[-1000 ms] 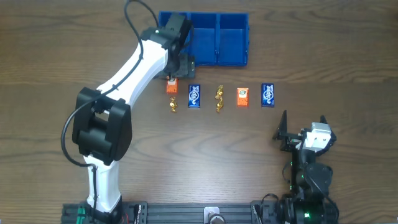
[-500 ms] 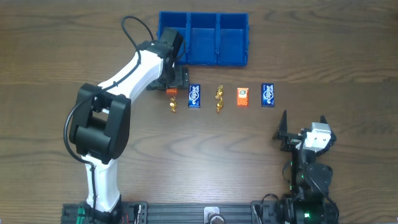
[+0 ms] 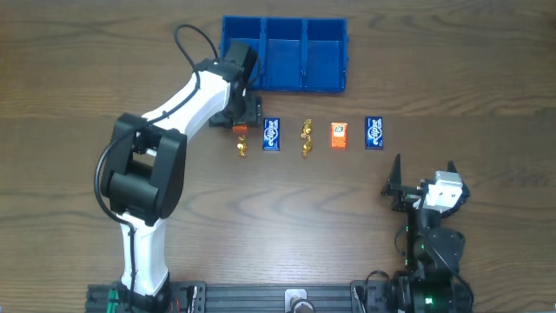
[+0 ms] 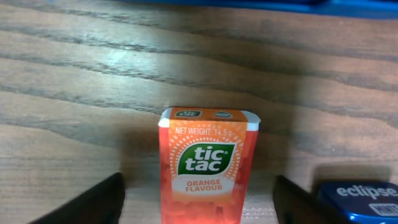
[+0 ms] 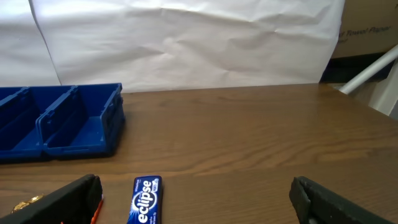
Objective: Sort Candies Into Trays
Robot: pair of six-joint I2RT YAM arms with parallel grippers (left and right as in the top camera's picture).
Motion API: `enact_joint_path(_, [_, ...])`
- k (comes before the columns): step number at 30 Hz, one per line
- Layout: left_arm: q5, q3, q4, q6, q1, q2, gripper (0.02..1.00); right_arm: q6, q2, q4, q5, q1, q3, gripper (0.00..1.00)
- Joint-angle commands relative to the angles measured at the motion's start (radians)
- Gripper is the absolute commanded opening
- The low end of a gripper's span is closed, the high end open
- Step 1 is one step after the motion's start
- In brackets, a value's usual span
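Dark brown wooden tabletop (image 3: 486,78), with long grain lines running across from side to side and a soft shine in some places. Behind its far edge, in the right wrist view, a wide white sheet (image 5: 186,43), a little creased, standing as a backdrop. Just beside the sheet, a brown cardboard box (image 5: 368,28) with some print on it. Under the box, a white bar (image 5: 372,71), slanted, beyond the tabletop corner.

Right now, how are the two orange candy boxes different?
The left orange box sits between the open fingers of the left gripper; the right orange box lies with no gripper near. The left one ends the row; the right one lies between a gold candy and a blue pack. Both lie flat on the table.
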Motion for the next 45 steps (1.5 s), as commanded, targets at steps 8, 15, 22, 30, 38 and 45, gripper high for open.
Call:
enact_joint_path(8, [-0.025, 0.002, 0.001, 0.011, -0.018, 0.031, 0.397, -0.008, -0.005, -0.004, -0.001, -0.005, -0.001, 0.998])
enact_joint_path(15, [-0.018, 0.055, -0.023, 0.007, -0.016, 0.028, 0.301, -0.008, -0.005, -0.005, -0.001, -0.005, -0.001, 0.998])
enact_joint_path(22, [-0.089, 0.285, -0.148, -0.003, -0.034, -0.054, 0.297, -0.008, -0.005, -0.004, -0.001, -0.005, -0.001, 1.000])
enact_joint_path(30, [-0.153, 0.551, -0.095, 0.095, -0.012, -0.024, 0.305, -0.008, -0.005, -0.004, -0.002, -0.005, -0.001, 0.998])
enact_joint_path(38, [-0.149, 0.565, -0.066, 0.098, 0.029, 0.062, 0.312, -0.008, -0.005, -0.004, -0.001, -0.005, -0.001, 0.998])
enact_joint_path(45, [-0.149, 0.565, -0.053, 0.098, 0.041, 0.116, 0.327, -0.008, -0.005, -0.004, -0.001, -0.005, -0.001, 0.998])
